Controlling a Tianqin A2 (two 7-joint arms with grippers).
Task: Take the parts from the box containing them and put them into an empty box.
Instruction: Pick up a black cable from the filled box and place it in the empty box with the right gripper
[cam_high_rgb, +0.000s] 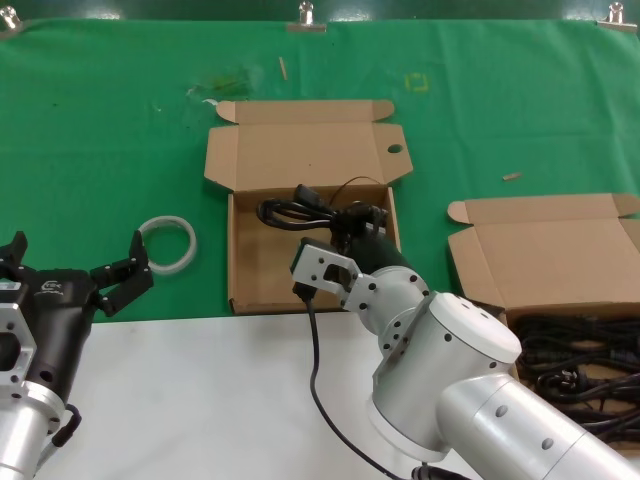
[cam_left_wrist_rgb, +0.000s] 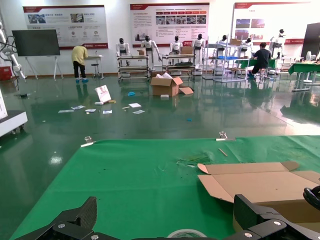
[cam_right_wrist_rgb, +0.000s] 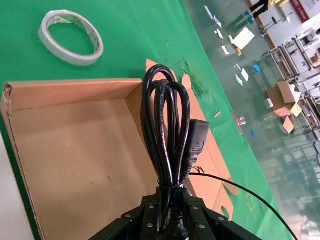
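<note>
My right gripper (cam_high_rgb: 348, 228) is shut on a bundled black power cord (cam_high_rgb: 300, 212) and holds it over the far right part of the empty box (cam_high_rgb: 262, 275), whose lid has a round hole (cam_high_rgb: 395, 150). In the right wrist view the coil (cam_right_wrist_rgb: 167, 125) stands out from the closed fingers (cam_right_wrist_rgb: 150, 212) above the bare box floor (cam_right_wrist_rgb: 75, 150). The box containing the parts (cam_high_rgb: 545, 255) lies at the right, with several black cords (cam_high_rgb: 580, 365) in it, partly hidden by my right arm. My left gripper (cam_high_rgb: 75, 255) is open and empty at the left.
A white translucent tape ring (cam_high_rgb: 168, 245) lies on the green cloth left of the empty box, just beyond my left gripper (cam_left_wrist_rgb: 167, 215); it also shows in the right wrist view (cam_right_wrist_rgb: 70, 37). A white surface (cam_high_rgb: 200, 400) covers the near table. A thin black cable (cam_high_rgb: 315, 370) hangs from my right wrist.
</note>
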